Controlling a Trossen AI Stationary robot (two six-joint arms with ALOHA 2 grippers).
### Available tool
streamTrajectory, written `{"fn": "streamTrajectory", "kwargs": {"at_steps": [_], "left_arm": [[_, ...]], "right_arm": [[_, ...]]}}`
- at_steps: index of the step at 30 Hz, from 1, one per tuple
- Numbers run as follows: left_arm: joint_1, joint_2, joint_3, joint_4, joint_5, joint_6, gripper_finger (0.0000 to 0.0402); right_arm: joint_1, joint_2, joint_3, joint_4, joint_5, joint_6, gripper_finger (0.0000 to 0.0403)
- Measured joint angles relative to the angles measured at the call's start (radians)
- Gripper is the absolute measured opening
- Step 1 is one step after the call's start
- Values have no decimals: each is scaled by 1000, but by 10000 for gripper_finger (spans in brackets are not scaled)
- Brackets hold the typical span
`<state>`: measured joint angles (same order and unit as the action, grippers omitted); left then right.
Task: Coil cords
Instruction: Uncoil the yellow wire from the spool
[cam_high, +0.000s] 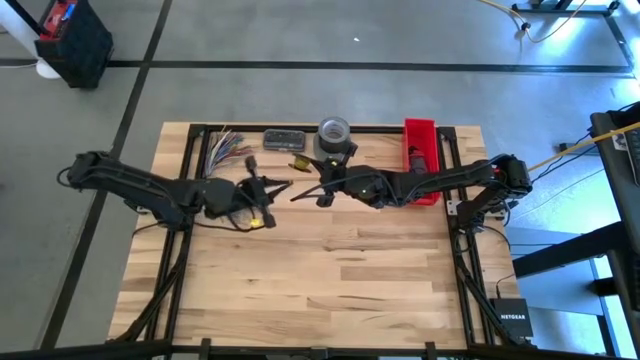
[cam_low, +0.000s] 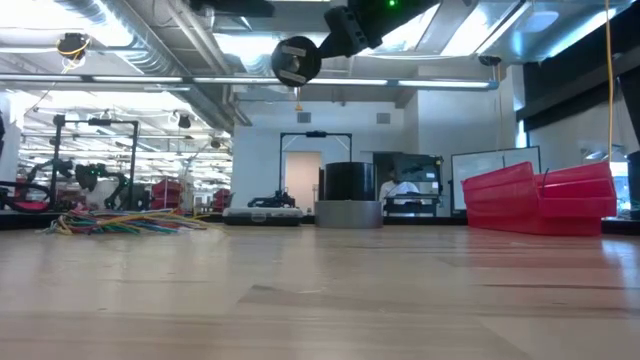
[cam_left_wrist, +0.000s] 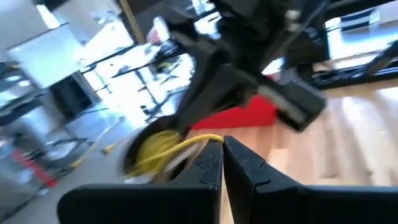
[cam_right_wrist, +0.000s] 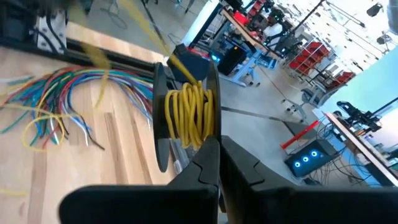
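Yellow cord runs from spool, pinched in right gripper mid-table, over to left gripper, shut on the free end just beside it, so axis lies L-R btwn grippers; loose cords sit back-left, L arm nearer.

A grey tape roll is sitting at the table's top edge, a red bin lying right of it, a dark flat case lying left.

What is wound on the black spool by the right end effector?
Yellow wire is coiled around the black spool, with a loose end running off it. The turns underneath and the spool's core are covered, so how much is wound cannot be seen.
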<state>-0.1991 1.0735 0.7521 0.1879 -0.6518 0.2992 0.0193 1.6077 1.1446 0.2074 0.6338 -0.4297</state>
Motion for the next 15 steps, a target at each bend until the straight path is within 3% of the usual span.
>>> {"fn": "streamTrajectory", "kwargs": {"at_steps": [7, 12, 15], "left_arm": [[-10, -141, 1, -340, -288, -92, 2], [51, -204, 1, -567, -302, -219, 2], [93, -202, -17, -604, -300, -238, 2]], "right_arm": [[0, 0, 0, -18, 2, -17, 5], [1, 0, 0, 46, -5, -20, 5], [12, 0, 0, 83, -30, -4, 5]]}}
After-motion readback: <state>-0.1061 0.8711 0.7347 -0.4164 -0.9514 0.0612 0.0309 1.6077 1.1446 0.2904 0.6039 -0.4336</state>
